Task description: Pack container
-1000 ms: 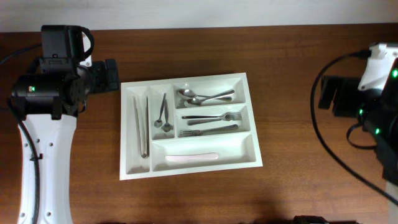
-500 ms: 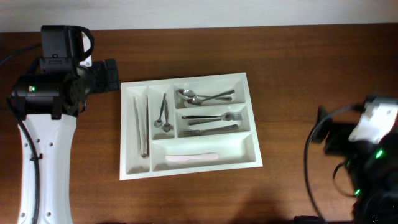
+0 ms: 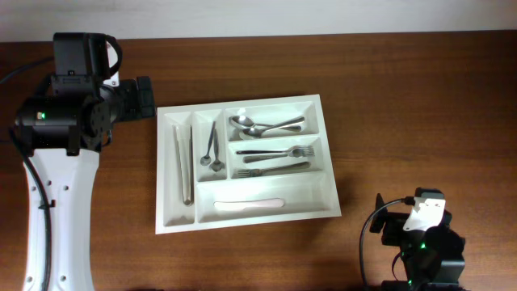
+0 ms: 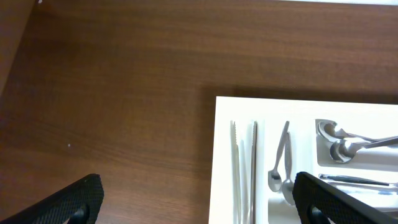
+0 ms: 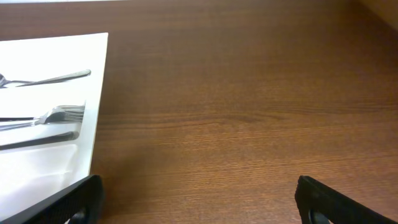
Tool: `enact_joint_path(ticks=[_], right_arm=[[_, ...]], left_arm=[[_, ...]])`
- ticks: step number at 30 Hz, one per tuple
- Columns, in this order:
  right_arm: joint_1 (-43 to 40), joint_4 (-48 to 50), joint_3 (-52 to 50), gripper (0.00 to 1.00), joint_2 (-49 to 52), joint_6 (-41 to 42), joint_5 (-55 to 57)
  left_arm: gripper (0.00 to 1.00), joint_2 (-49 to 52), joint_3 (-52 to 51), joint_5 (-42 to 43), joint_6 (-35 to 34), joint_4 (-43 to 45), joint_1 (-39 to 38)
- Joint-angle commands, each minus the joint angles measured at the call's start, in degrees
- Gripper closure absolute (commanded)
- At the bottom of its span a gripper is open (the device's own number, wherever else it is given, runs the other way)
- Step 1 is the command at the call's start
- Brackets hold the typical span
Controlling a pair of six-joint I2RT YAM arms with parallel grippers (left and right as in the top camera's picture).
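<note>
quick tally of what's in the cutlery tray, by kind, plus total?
Knives: 2
Small spoons: 2
Large spoons: 2
Forks: 3
White utensil: 1
Total: 10

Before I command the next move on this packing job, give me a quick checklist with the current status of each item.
1. Left pincer open and empty: ok.
2. Right pincer open and empty: ok.
3. Both arms away from the tray: ok, neither hangs over it.
4. Cutlery inside its compartments: ok. The spoons, forks and white knife each lie within their own walls.
5. Loose cutlery on the table: ok, none seen from overhead.
6. More items waiting outside the views: cannot tell.
</note>
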Motion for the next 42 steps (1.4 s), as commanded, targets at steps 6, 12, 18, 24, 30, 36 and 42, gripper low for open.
enact_joint_path(ticks=[6,12,18,24,30,36,42], right_arm=[[-0.4,0.7,-6.2,0.01,-8.6,0.7,-0.7],[-0.4,0.7,-8.4,0.01,-9.4,0.7,-0.7],[-0.4,0.7,-10.6,0.01,-9.4,0.7,-0.7],[-0.4,0.7,-12.2,0.01,-9.4,0.7,-0.7],[-0.4,0.5,-12.2,0.01,-9.4,0.7,-0.7],[-0.4,0.4,-12.2,0.01,-9.4,0.7,-0.7],[-0.4,0.4,-12.2,0.01,-9.4,0.7,-0.7]], left_arm=[[0.01,-0.4,1.1,-0.2,-0.2,-0.1,0.2],[0.01,-0.4,1.1,-0.2,-0.2,-0.1,0.2],[0.01,-0.4,1.1,-0.2,-0.2,-0.1,0.2],[0.01,-0.4,1.1,-0.2,-0.2,-0.1,0.2],[0.01,-0.4,1.1,-0.2,-0.2,-0.1,0.2],[0.01,-0.4,1.1,-0.2,-0.2,-0.1,0.2],[0.01,-0.4,1.1,-0.2,-0.2,-0.1,0.2]])
